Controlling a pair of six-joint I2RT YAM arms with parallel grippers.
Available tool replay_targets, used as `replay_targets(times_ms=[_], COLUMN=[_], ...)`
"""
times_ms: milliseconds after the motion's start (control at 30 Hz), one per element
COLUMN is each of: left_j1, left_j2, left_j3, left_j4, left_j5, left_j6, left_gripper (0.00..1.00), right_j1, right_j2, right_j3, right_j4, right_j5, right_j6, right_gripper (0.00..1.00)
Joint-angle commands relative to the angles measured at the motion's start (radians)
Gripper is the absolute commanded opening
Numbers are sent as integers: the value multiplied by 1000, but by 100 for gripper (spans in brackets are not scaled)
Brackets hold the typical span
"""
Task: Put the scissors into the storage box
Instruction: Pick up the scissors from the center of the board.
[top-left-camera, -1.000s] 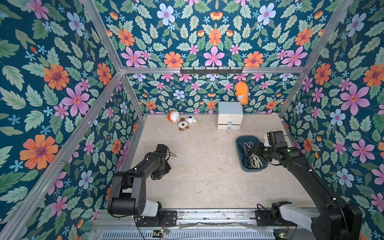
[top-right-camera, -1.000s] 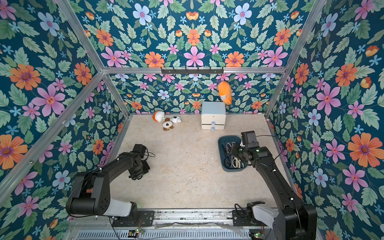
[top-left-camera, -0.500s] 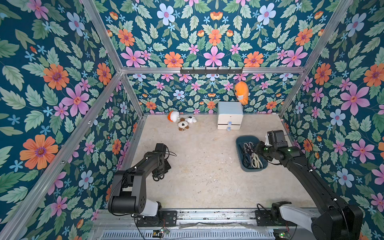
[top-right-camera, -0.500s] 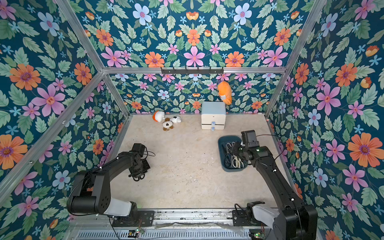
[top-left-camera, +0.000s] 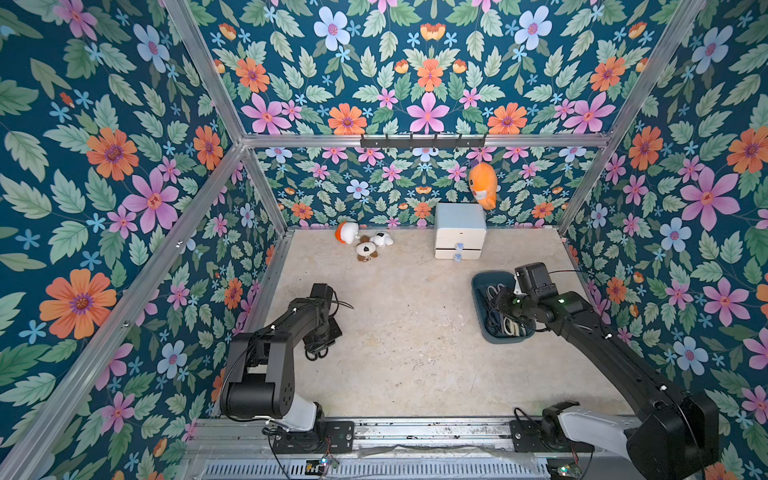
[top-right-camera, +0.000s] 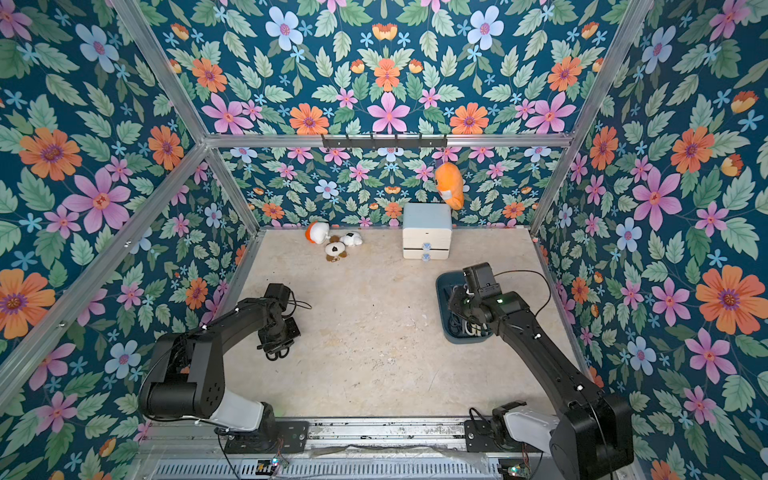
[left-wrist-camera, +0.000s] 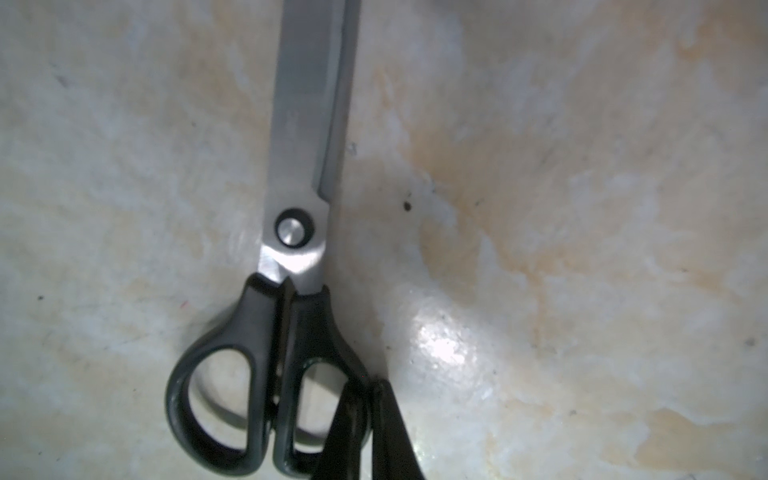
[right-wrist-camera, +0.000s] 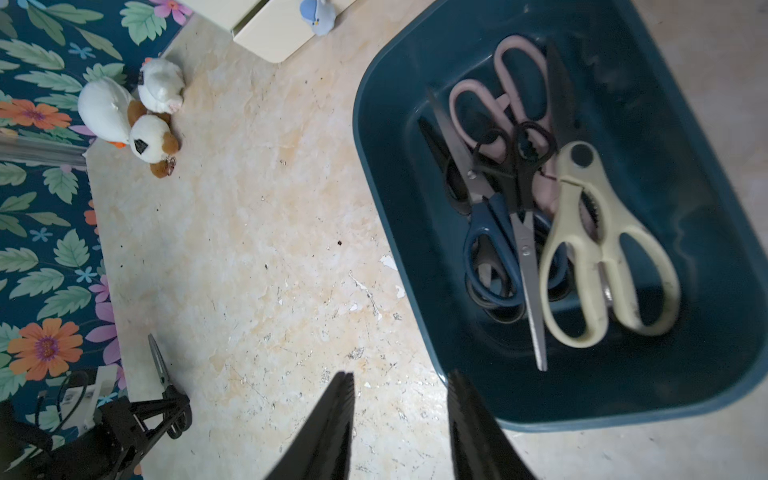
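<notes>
right, the wide beige marbled tabletop (top-left-camera: 415, 365) first, with floral walls all round. the left arm (top-left-camera: 286, 328) is folded low near the left wall, and the right arm (top-left-camera: 602, 349) reaches long across on the right side. under its wrist sits the dark teal storage box (top-left-camera: 478, 305), on the right of the tabletop and well apart from the left arm. at the back stands a white two-drawer cabinet (top-left-camera: 460, 232), with an orange plush (top-left-camera: 483, 185) hanging just above it and three small plush toys (top-left-camera: 365, 245) huddled to its left. looking into the box, there's a crossed pile: cream-handled kitchen scissors (right-wrist-camera: 602, 249) on top, a pinkish pair (right-wrist-camera: 519, 70) at the far end, a dark-blue-handled pair (right-wrist-camera: 490, 249), and a small black pair (right-wrist-camera: 519, 166) lying across them. the right gripper (right-wrist-camera: 400, 374) hangs over the box's near corner, its fingers (right-wrist-camera: 328, 428) spread with nothing between them. over on the left side of the tabletop there's one pair outside the box, the black-handled scissors (left-wrist-camera: 291, 232), blades closed. the left gripper (left-wrist-camera: 368, 395) has its fingers (left-wrist-camera: 395, 440) pressed together, pinching the rim of the smaller handle loop. i can't tell whether that pair lies on the tabletop or is lifted off it.
</notes>
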Motion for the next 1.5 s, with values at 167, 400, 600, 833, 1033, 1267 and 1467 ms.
replay_targets(times_ms=[167,400,600,833,1033,1267,1467], left_j1=[-23,-138,-328,-443,-529,-594,-615], left_j2=[-16,-25,-11,5,-4,-59,-101], left_j3=[175,265,338,389,409,402,391], left_j4=[-11,-61,-53,-5,38,82,100], left_j5=[71,81,116,191,238,282,294], left_j6=[74,83,112,155,193,204,201], left_gripper=[0,0,0,0,0,0,0], right_j1=[94,141,170,215,279,305,317], right_j2=[89,194,275,338,399,433,428], right_j3=[69,114,130,143,193,203,191], right_j4=[53,149,297,479,535,577,617], right_j5=[35,-43,-169,-258,-266,-255,-262], right_j6=[57,89,120,169,177,187,190], right_gripper=[40,40,40,45,47,47,46])
